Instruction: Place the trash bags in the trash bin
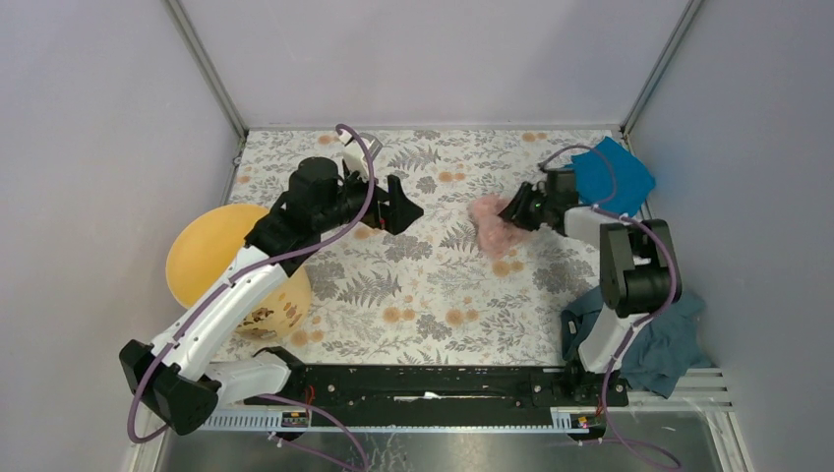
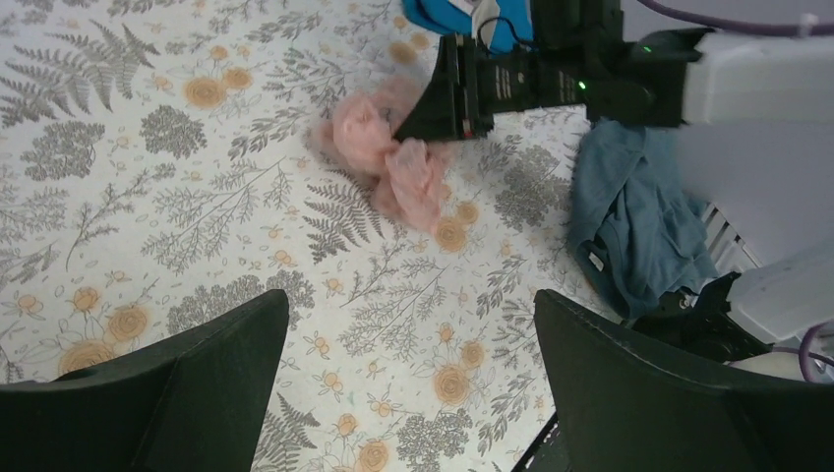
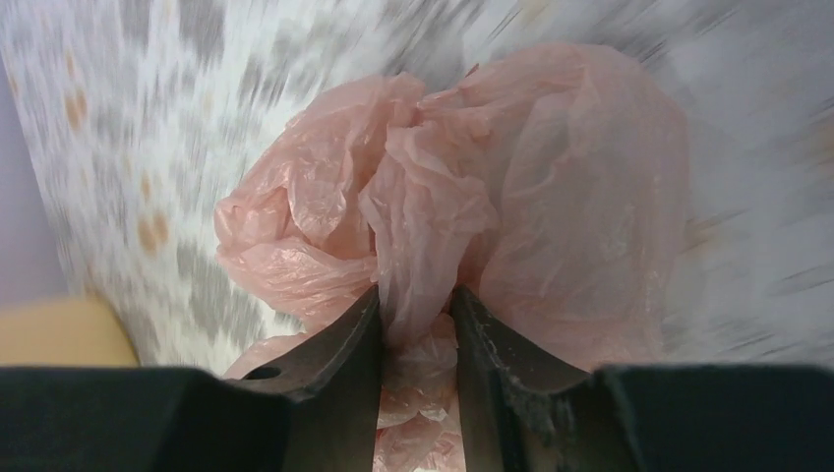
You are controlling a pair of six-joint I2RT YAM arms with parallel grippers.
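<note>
A crumpled pale pink trash bag [image 1: 489,224] lies on the floral table right of centre, and also shows in the left wrist view [image 2: 393,162]. My right gripper [image 1: 511,209] is at the bag's right side. In the right wrist view [image 3: 417,300] its two fingers pinch a fold of the bag [image 3: 443,187], with plastic filling the narrow gap. My left gripper [image 1: 408,206] hovers open over bare table [image 2: 413,324], well left of the bag. The yellow-orange trash bin [image 1: 211,251] sits at the left edge, partly under the left arm.
A bright blue cloth [image 1: 612,175] lies at the back right corner behind the right gripper. A dark teal cloth [image 1: 659,334] is heaped by the right arm's base. Grey walls enclose the table on three sides.
</note>
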